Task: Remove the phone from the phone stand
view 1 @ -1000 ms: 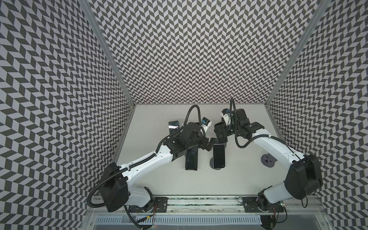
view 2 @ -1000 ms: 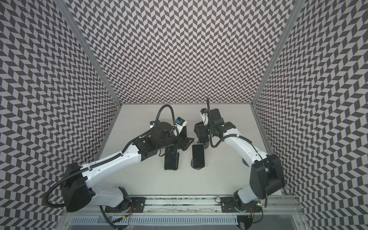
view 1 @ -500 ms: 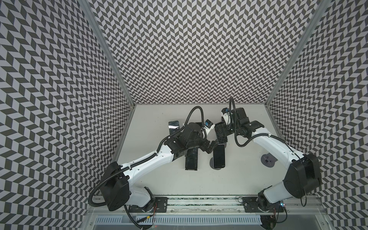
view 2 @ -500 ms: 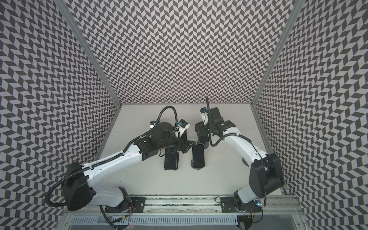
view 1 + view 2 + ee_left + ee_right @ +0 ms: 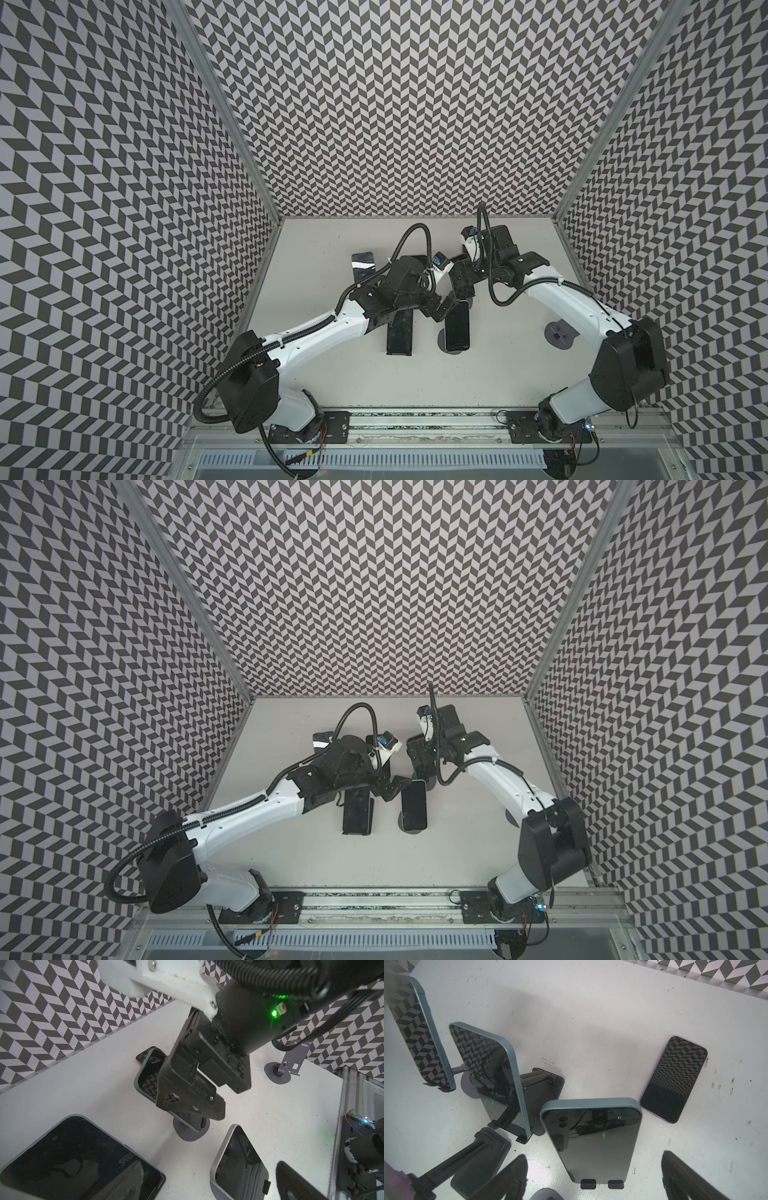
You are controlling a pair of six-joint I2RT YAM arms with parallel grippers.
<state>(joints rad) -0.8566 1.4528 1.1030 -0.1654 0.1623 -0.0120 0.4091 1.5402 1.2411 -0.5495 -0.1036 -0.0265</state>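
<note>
Chevron walls (image 5: 395, 104) box in a white worktop (image 5: 374, 386). Nearest, about its middle, the silver-rimmed phone (image 5: 457, 330) leans on its phone stand (image 5: 454, 352). At its far left corner sits the left gripper (image 5: 443, 311), fingers (image 5: 124, 1184) spread wide, empty. Just beyond, the right gripper (image 5: 459, 291) hangs over a teal-edged phone (image 5: 591, 1140), likely the one to lift, fingers (image 5: 691, 1180) equally wide, holding nothing. Stiff, slick glass, probably light, crackable if dropped: pinch the long side edges, lift clear of the lip.
</note>
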